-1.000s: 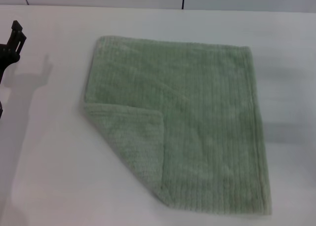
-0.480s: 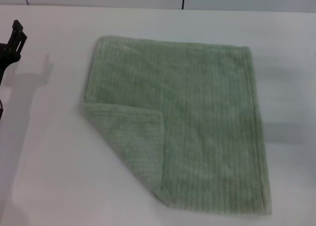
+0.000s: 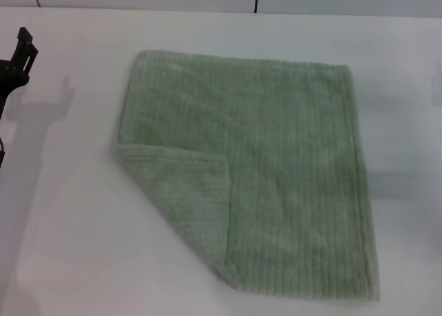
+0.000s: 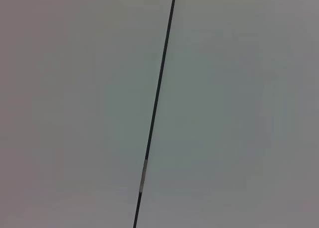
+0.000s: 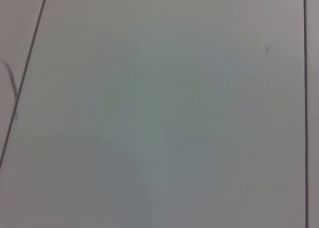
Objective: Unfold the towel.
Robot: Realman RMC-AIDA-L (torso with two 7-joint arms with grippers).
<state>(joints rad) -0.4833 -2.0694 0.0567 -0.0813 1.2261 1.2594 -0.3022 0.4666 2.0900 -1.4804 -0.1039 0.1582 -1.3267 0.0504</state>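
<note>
Head view showing the towel (image 3: 269, 185) lying flat mid-bench (image 3: 76, 247), its near-left corner folded over onto itself. Left end effector (image 3: 17, 57) hanging at the far left edge, well apart, finger spread impossible to tell. Right end effector out of sight.

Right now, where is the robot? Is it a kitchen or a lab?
Probably a lab or test room. The towel lies alone on a plain white table, pale wall panels stand behind, and the left claw waits at the table's left edge.
</note>
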